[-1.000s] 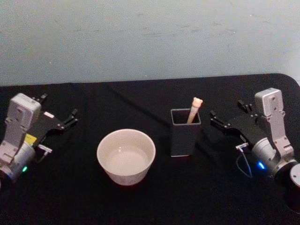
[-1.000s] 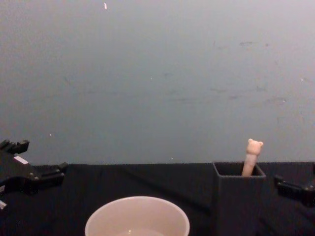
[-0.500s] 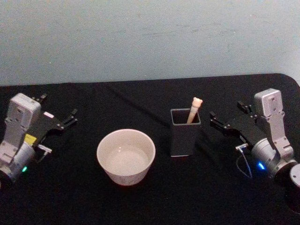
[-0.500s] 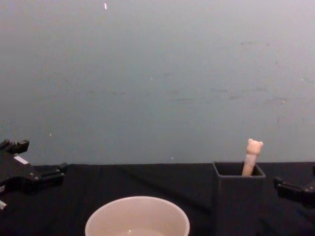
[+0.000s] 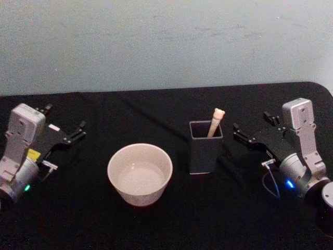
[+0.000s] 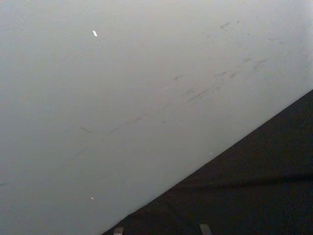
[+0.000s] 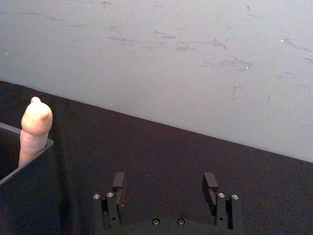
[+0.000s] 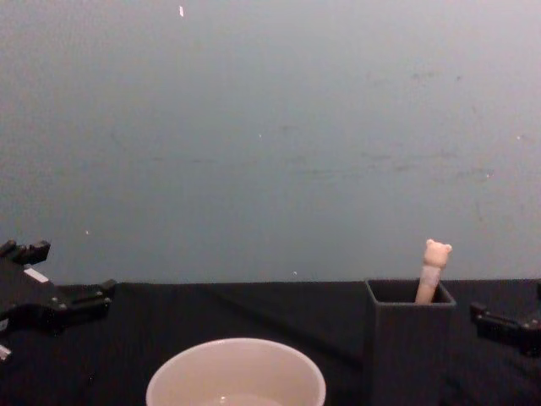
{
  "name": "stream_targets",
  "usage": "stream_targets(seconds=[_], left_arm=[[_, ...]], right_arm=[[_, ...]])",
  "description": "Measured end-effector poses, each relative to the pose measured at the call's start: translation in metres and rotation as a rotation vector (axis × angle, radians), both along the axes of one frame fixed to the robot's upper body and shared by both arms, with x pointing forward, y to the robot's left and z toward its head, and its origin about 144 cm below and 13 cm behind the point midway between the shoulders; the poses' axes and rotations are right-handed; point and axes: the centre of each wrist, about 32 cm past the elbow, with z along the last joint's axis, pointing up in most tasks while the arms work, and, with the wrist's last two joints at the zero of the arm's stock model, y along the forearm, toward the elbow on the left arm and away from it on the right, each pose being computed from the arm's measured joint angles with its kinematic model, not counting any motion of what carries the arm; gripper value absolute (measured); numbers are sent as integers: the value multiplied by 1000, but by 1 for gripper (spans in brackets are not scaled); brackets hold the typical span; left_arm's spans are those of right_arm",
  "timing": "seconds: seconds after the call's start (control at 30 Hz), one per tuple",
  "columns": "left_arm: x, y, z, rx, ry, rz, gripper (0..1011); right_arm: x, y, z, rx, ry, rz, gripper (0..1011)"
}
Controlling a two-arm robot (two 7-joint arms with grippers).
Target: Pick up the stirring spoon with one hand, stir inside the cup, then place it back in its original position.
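Observation:
The stirring spoon (image 5: 215, 122) stands in the dark grey square holder (image 5: 205, 148), its beige bear-head handle (image 8: 435, 267) sticking out above the rim; its bowl is hidden inside. The cream-white cup (image 5: 139, 174) sits to the left of the holder, and its rim (image 8: 236, 370) is low in the chest view. My right gripper (image 5: 251, 122) hovers open a short way right of the holder, with nothing between its fingers (image 7: 119, 182); the wrist view puts the spoon (image 7: 35, 128) beside it. My left gripper (image 5: 66, 117) hovers open at the table's left, apart from the cup.
A black cloth (image 5: 166, 219) covers the table, and a pale grey-blue wall (image 5: 166, 41) rises behind its far edge. Open cloth lies in front of the cup and holder and between the holder and the right gripper.

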Motion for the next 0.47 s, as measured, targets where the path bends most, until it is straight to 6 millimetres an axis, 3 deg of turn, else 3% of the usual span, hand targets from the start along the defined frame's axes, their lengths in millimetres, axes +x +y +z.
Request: stream_targets(seconds=[0.47], left_arm=[[0, 0, 0, 0, 0, 0, 1001]], right_arm=[[0, 0, 0, 0, -2, 0, 1002]])
